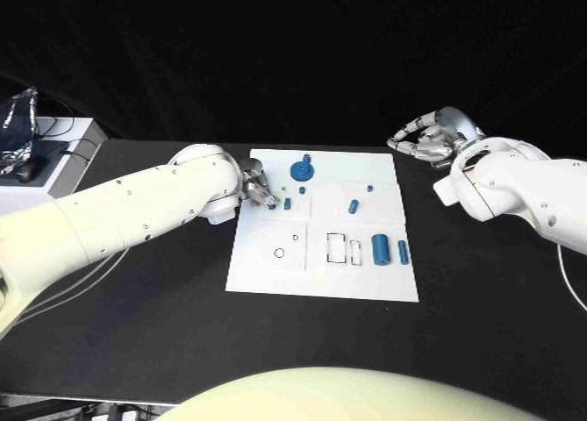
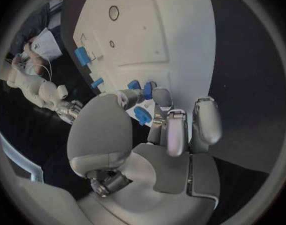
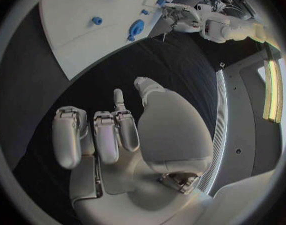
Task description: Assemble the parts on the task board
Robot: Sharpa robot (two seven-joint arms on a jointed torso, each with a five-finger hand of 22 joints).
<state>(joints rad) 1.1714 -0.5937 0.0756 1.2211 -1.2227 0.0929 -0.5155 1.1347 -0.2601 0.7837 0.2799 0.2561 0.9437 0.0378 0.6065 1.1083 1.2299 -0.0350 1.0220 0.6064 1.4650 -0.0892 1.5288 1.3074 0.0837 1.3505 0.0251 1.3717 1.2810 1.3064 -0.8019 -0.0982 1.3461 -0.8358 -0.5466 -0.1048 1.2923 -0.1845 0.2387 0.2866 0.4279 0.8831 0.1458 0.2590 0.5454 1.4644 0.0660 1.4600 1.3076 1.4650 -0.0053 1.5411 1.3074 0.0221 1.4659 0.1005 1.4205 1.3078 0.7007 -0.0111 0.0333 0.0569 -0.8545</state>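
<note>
While the left hand (image 1: 255, 190) works at the far left part of the task board (image 1: 275, 276), its fingers are closed around a small blue part (image 2: 142, 115) and keep it just above the white surface. Two more short blue pegs (image 1: 287, 204) sit close beside those fingertips, near a small square outline on the board. Farther back stands a blue piece with a round top (image 1: 302, 168), and a slanted blue peg (image 1: 353, 207) lies toward the middle. Near the right edge of the board, a thick blue cylinder (image 1: 382, 250) and a thinner blue bar (image 1: 404, 253) lie side by side next to two empty rectangular outlines.

The right hand (image 1: 431, 139) hovers off the board over the black table (image 1: 141, 316), fingers curled in with nothing inside them.

The step in hand appears to be seating the held part into a hole. To do it well, keep the part upright, align it over the hole before lowering, and press straight down. Sideways drift risks knocking the neighbouring pegs. Whether the part already touches the board cannot be judged.
</note>
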